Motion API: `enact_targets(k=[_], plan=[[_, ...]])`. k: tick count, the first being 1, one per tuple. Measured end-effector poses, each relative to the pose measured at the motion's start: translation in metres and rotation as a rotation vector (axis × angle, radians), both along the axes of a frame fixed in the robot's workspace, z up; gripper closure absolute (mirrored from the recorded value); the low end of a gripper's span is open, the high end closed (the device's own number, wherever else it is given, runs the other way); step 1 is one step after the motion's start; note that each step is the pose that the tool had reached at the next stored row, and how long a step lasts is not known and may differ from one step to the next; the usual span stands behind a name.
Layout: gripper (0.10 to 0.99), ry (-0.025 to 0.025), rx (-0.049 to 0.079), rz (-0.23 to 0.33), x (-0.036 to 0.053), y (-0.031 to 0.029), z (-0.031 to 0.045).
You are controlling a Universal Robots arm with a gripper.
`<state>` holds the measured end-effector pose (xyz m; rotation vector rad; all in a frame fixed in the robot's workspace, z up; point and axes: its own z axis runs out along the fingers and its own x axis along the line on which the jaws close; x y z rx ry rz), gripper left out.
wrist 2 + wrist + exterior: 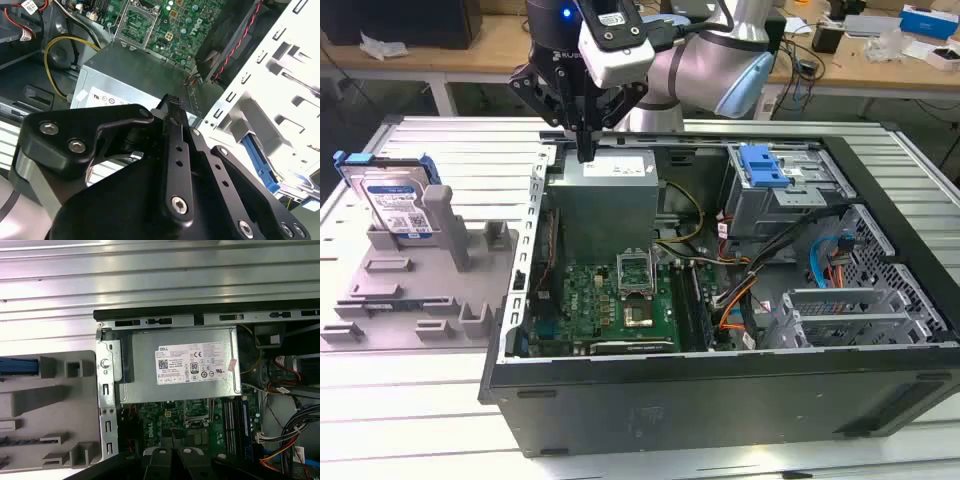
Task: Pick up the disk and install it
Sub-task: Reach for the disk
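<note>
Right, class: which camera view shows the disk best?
The exterior view: the disk stands upright, label visible, in the grey holder. The first wrist view catches what seems its blue frame edge; the second wrist view faces inside the case.

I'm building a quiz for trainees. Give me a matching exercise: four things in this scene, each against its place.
1. disk
2. gripper
3. power supply
4. motherboard

A. flat on the open case's bottom
B. propped in the grey holder, outside the case
C. in the case, beneath the gripper
D. above the power supply, shut, holding nothing

Pairs: 1-B, 2-D, 3-C, 4-A
</note>
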<state>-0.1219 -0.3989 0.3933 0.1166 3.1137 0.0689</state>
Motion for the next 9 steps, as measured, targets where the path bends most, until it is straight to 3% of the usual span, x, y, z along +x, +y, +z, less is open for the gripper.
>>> enact_targets(k=[9], plan=[[0.980, 0.0000, 0.000, 0.000, 0.0000, 0.0000, 0.0000]])
